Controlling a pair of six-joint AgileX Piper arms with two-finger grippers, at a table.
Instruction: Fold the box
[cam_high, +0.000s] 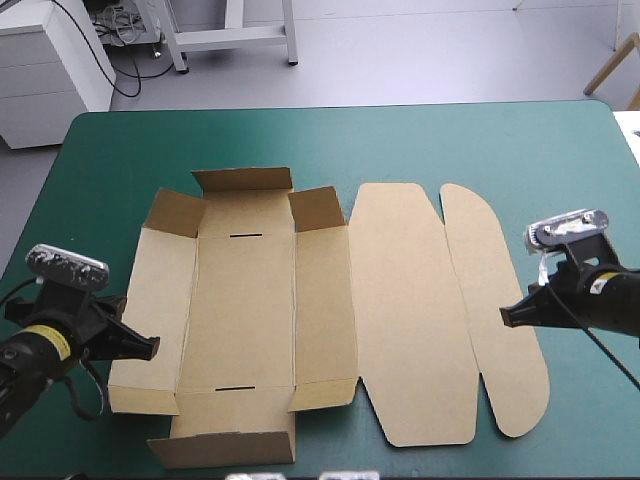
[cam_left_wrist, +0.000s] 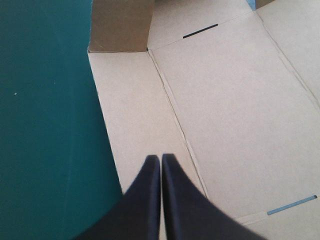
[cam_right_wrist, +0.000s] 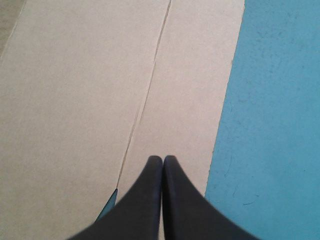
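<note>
The brown box (cam_high: 300, 300) lies as a cut sheet spread over the middle of the teal-green table, its small corner flaps slightly raised at the far side. My left gripper (cam_high: 150, 347) hovers at the sheet's left side panel (cam_left_wrist: 135, 115), fingers shut with nothing held. My right gripper (cam_high: 508, 316) is shut too, its tip at the rounded lid flap (cam_right_wrist: 190, 90) on the sheet's right edge. The fold line between lid and flap (cam_right_wrist: 145, 100) runs ahead of the right gripper (cam_right_wrist: 162, 159). In the left wrist view a slot (cam_left_wrist: 200, 31) shows ahead of the left gripper (cam_left_wrist: 160, 157).
Bare teal-green cover (cam_high: 330, 140) lies beyond the sheet and to both sides of it. The table's far edge (cam_high: 330, 108) is well beyond the box.
</note>
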